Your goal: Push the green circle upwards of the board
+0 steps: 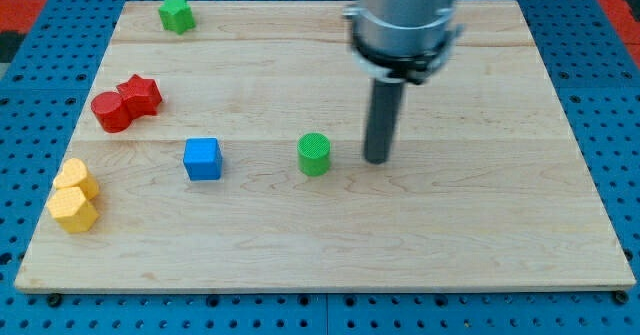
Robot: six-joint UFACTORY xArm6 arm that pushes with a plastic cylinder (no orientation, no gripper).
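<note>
My tip (377,160) rests just right of the green circle (314,154), not touching; this tool is a bare rod grasping nothing. Open worktop (480,235) lies beyond, toward the far edge.

arm (405,15): cut off by the view's top edge
red blocks (126,103): pressed together, shapes hard to tell
yellow blocks (73,194): touching, shapes hard to tell

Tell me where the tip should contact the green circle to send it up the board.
No grip here, only a push. Contact the green circle on its view-bottom side, centred, since its round wall slips off-centre pushes. My tip sits to its right, apart, so it would likely need to circle below first.
</note>
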